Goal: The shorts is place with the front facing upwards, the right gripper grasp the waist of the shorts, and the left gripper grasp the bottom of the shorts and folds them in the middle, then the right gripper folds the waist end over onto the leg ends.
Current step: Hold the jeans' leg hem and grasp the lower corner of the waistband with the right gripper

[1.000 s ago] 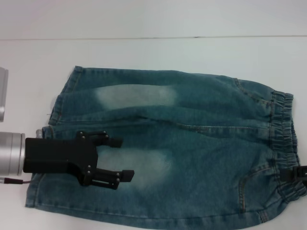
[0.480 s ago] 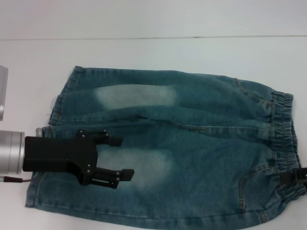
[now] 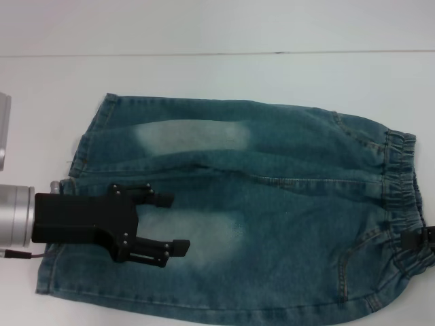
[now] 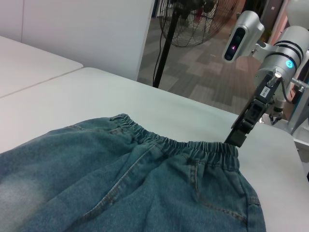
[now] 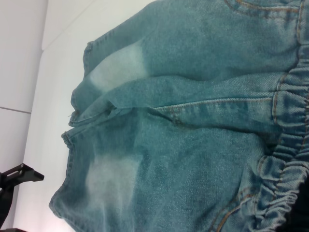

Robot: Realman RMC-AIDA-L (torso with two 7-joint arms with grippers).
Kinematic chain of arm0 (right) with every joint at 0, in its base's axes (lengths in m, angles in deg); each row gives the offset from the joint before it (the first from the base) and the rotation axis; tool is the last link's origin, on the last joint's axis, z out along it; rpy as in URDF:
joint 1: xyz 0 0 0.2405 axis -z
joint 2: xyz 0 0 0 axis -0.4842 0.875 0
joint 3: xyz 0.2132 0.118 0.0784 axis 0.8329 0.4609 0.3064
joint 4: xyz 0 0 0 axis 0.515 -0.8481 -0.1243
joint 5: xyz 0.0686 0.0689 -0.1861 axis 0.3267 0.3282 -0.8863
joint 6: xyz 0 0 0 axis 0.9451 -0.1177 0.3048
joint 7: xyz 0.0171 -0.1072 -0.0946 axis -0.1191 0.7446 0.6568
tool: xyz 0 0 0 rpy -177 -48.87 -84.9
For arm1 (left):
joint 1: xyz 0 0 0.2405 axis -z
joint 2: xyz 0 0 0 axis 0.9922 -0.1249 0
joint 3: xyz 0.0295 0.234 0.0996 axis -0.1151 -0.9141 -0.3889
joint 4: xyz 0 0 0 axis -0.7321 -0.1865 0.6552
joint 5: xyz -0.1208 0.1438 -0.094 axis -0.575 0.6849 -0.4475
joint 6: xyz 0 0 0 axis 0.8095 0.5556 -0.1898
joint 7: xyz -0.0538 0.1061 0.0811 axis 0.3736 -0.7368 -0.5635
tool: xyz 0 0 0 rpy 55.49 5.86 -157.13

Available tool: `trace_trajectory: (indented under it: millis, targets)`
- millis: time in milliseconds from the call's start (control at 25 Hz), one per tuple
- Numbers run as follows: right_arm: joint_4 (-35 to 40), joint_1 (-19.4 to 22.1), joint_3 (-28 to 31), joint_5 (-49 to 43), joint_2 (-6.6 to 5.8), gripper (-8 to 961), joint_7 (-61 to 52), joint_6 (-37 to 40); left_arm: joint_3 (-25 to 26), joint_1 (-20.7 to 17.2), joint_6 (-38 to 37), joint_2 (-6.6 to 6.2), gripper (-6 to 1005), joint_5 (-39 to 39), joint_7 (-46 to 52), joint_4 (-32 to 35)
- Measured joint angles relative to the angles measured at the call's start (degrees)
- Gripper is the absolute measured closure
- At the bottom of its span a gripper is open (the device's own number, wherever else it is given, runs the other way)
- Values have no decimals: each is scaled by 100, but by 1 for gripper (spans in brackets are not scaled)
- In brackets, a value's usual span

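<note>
Since a second ago the right gripper (image 3: 423,239) has edged slightly toward 12 o'clock along the waist of the shorts (image 3: 402,204), while the left gripper (image 3: 171,225) has stayed put. Left jaws are spread apart, holding nothing, poised over the pale faded patch of the near leg, with the black body and silver cylinder wrist reaching off toward 9 o'clock. Whether the right jaws are parted or clenched I cannot tell; in the left wrist view that gripper (image 4: 236,138) stands with its tip at the gathered waistband's corner. Denim shorts (image 3: 272,204) lie flat, front up, on the white tabletop (image 3: 217,75), waist at 3 o'clock and the bottom of the shorts (image 3: 76,204) at 9 o'clock.
</note>
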Motion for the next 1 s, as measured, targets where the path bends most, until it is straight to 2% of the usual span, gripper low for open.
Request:
trace_trajectory:
  millis: [560, 1000]
  targets:
    - [17, -62, 4, 16, -18, 345, 15, 82, 3, -18, 0, 33, 66, 0, 2, 73]
    - [13, 15, 108, 432, -69, 398, 23, 279, 54, -59, -5, 38, 67, -35, 2, 88]
